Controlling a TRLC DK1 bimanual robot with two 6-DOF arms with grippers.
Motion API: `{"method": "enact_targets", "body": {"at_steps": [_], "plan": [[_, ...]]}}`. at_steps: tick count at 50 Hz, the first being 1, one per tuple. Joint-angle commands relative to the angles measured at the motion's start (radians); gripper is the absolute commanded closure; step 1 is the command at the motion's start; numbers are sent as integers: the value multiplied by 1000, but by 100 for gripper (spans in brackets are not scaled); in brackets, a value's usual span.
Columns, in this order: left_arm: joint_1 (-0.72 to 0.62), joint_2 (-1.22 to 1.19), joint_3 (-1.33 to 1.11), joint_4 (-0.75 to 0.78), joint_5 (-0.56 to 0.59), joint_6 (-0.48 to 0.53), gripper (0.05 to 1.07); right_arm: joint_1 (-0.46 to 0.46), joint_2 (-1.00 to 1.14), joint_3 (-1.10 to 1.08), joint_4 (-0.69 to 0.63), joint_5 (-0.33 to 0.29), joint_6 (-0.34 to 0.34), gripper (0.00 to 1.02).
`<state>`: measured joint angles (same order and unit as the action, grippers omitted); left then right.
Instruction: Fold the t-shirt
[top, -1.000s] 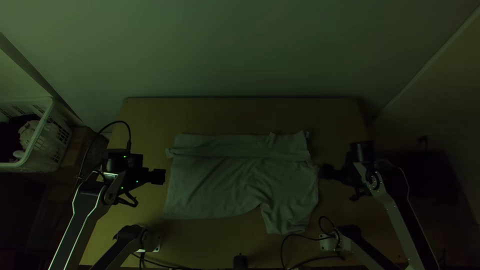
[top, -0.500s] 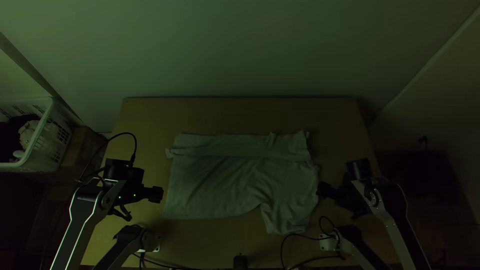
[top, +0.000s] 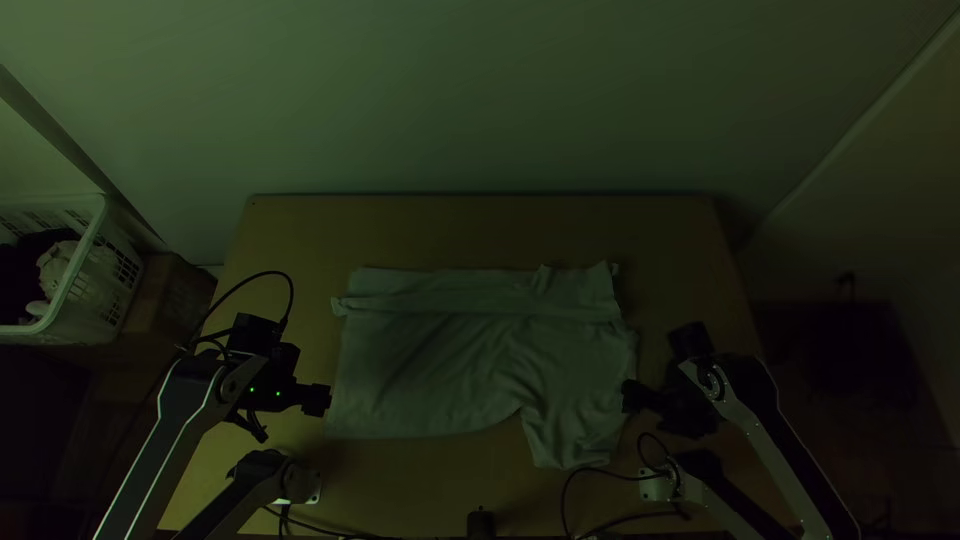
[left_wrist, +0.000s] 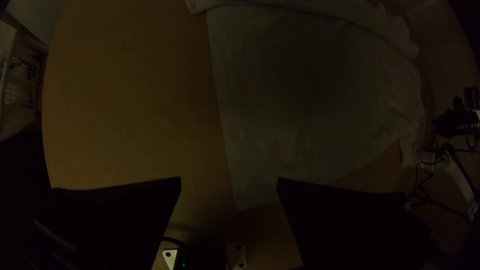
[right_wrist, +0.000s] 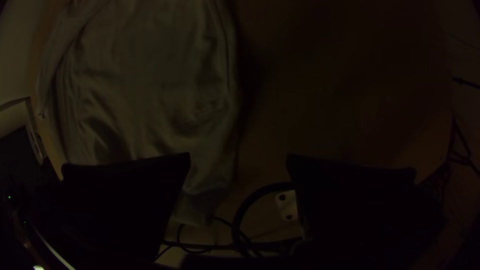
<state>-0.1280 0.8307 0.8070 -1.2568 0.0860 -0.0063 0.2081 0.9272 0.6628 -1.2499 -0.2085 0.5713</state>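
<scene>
T-shirt (top: 450, 365) on table (top: 480, 230); 1 folded band along far side

T-shirt (top: 440, 375) plain, pale grey; table (top: 480, 230) light brown; basket (top: 88, 308) white, grid-patterned.

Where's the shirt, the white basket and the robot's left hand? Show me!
Shirt (top: 440, 370): top view, on its wide body.
Basket (top: 88, 303): top view, on its side wall.
Left hand (left_wrist: 229, 179): left wrist view, midway between its fingertips.

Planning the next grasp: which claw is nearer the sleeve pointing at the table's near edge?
The right claw, at the t-shirt end with that sleeve; the left claw is at the opposite, straight-edged end.
</scene>
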Motion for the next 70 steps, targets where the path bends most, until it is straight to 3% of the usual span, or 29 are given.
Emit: {"method": "enact_targets", "body": {"at_steps": [1,3,18,28,35,39,70], "plan": [[-12,7,-19,-16,4,-18,16,8,50,-17,18,-8,-17,35],[-15,11,-20,-16,4,-18,16,11,59,-19,29,-9,-19,42],[-33,77,-49,5,3,-47,16,70,168,-49,84,-34,-24,42],[-39,114,-43,20,3,-47,16,71,269,-69,99,-78,-90,43],[-39,137,-40,31,0,-47,16,88,263,-77,173,-74,-100,85],[-39,156,-48,42,-6,-47,16,82,263,-81,191,-71,-100,100],[-228,421,-80,36,-42,-57,16,70,274,-86,196,-69,-117,100]]}}
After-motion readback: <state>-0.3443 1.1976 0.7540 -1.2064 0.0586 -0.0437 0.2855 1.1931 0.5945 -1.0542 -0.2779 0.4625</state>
